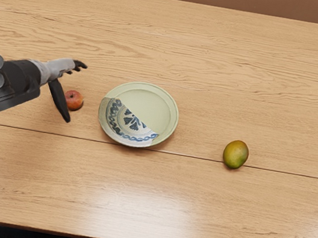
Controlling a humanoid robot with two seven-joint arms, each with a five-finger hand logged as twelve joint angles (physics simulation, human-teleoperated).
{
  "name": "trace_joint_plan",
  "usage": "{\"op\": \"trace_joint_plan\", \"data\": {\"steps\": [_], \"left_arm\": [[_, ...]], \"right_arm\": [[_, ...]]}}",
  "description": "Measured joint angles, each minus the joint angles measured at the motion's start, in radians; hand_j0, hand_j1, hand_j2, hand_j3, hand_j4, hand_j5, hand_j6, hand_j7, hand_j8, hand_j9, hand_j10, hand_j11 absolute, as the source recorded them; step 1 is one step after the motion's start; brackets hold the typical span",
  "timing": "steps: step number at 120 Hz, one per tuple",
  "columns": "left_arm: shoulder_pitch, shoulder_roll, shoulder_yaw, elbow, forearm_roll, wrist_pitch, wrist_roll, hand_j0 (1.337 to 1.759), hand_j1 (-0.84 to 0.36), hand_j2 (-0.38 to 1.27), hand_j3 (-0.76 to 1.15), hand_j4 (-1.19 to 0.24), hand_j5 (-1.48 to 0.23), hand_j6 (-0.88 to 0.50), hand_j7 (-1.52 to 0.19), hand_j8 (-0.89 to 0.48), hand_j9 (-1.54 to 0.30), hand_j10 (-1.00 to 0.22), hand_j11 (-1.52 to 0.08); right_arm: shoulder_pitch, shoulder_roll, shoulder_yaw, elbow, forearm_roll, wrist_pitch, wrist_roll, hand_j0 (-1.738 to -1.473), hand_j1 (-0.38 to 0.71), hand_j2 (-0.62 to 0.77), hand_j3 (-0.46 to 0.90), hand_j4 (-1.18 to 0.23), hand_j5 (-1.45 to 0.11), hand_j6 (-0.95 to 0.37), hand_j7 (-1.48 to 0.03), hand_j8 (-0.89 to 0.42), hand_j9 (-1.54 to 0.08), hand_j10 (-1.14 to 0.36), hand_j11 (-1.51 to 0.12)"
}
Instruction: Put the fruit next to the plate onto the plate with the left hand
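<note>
One plate (171, 112), two pieces of fruit and one hand show on the wooden table (230, 57). The plate is round and pale green, with a blue patterned band across its near-left part, and it sits a little left of the table's middle with nothing on it. The red fruit (74, 100) is small, round and reddish-orange with a darker top. It rests on the table just beside the plate's left rim, with a narrow strip of wood between them. The second fruit, a green-and-yellow mango (235, 154), lies well apart to the right of the plate and slightly nearer. The left hand (57, 79) reaches in from the left edge with its fingers spread wide, holding nothing. One dark finger hangs down just left of the red fruit; I cannot tell whether they touch.
</note>
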Motion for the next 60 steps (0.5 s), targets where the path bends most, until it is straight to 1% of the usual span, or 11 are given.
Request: {"op": "trace_joint_plan", "data": {"steps": [9,15,25,45,60], "left_arm": [[0.002,-0.020,0.015,0.017,0.032,0.042,0.000,1.658,0.23,0.02,0.00,-0.11,-0.14,-0.11,-0.14,-0.11,-0.14,-0.11,-0.14],[0.027,-0.038,0.022,0.029,0.049,0.064,0.000,1.658,0.22,0.02,0.00,-0.12,-0.15,-0.12,-0.15,-0.12,-0.15,-0.12,-0.15],[0.042,-0.063,0.027,0.053,0.070,0.094,0.000,1.658,0.20,0.03,0.00,-0.13,-0.17,-0.13,-0.17,-0.13,-0.17,-0.13,-0.17],[0.045,-0.065,0.031,0.079,0.084,0.119,0.000,1.658,0.12,0.04,0.00,-0.20,-0.25,-0.20,-0.25,-0.20,-0.25,-0.20,-0.25],[0.055,-0.098,0.031,0.084,0.086,0.125,0.000,1.658,0.05,0.05,0.00,-0.26,-0.33,-0.26,-0.33,-0.26,-0.33,-0.25,-0.33]], "right_arm": [[0.000,0.000,0.000,0.000,0.000,0.000,0.000,-1.658,-0.35,0.00,0.00,0.00,0.00,0.00,0.00,0.00,0.00,0.00,0.00],[0.000,0.000,0.000,0.000,0.000,0.000,0.000,-1.658,-0.35,0.00,0.00,0.00,0.00,0.00,0.00,0.00,0.00,0.00,0.00],[0.000,0.000,0.001,0.000,0.001,-0.001,0.000,-1.658,-0.35,0.00,0.00,0.00,0.00,0.00,0.00,0.00,0.00,0.00,0.00],[0.000,0.000,0.001,0.000,0.001,-0.001,0.000,-1.658,-0.35,0.00,0.00,0.00,0.00,0.00,0.00,0.00,0.00,0.00,0.00],[0.000,0.000,0.000,0.000,0.001,-0.001,0.000,-1.658,-0.35,0.00,0.00,0.00,0.00,0.00,0.00,0.00,0.00,0.00,0.00]]}}
